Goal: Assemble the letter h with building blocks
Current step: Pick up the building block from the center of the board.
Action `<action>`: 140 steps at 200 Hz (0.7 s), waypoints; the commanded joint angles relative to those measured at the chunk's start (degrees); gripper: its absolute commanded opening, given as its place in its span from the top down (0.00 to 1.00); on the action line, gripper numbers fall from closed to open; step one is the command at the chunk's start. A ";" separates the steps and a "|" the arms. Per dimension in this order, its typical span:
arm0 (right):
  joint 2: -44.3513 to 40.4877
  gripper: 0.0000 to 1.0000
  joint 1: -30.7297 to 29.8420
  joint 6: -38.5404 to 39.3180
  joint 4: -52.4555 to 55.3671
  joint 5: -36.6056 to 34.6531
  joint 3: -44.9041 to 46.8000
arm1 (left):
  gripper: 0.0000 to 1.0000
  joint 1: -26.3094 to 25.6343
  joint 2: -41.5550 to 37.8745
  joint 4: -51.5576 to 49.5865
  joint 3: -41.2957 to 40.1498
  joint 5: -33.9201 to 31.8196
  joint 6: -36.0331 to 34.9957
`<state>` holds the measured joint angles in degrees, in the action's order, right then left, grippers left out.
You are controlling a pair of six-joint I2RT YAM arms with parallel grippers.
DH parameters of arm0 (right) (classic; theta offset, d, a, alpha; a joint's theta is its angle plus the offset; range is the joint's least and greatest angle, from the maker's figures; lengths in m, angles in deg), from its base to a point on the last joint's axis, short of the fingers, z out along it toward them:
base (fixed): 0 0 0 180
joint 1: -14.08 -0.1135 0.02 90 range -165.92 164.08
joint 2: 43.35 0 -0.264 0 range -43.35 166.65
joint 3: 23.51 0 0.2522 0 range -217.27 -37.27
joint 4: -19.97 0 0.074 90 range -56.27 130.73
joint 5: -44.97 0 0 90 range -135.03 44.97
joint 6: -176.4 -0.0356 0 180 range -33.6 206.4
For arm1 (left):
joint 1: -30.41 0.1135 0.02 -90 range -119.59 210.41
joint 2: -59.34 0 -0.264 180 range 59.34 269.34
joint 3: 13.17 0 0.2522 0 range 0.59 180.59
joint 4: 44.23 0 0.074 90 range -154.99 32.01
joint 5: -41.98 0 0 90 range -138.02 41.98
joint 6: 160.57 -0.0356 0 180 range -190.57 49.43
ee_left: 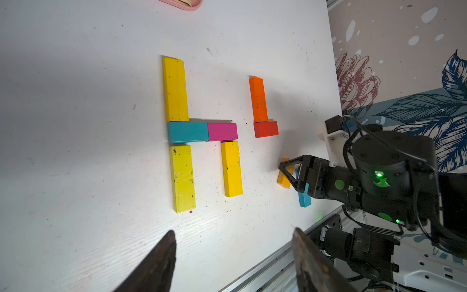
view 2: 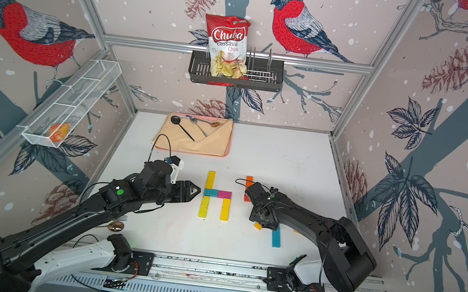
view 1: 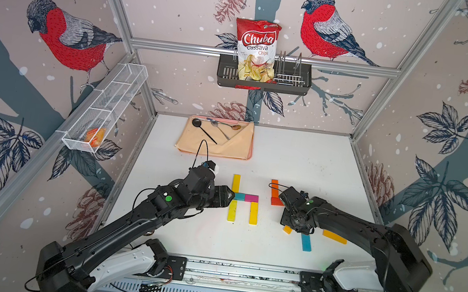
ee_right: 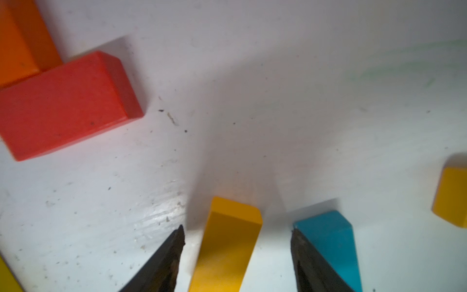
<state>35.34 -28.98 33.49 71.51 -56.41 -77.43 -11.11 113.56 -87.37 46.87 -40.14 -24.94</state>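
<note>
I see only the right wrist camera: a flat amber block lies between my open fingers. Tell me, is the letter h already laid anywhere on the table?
Observer: Yes. Three flat yellow blocks, one short teal-blue block and one short magenta block lie set together as an h, left of your right gripper.
Operator: Where is the left gripper?
Observer: The left gripper hovers open beside that h, holding nothing.
Operator: What else is on the table?
Observer: A pink tray with a beige cloth sits at the far edge of the white table.
</note>
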 commanded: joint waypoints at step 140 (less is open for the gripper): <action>3.60 0.28 -10.02 -3.04 -4.02 3.81 -5.54 | 0.30 0.05 0.47 1.35 -0.40 -0.05 -0.34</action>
<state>38.91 -38.73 30.74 65.30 -50.62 -80.78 -11.07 113.84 -86.98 46.06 -39.27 -24.92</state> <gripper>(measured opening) 0.714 0.699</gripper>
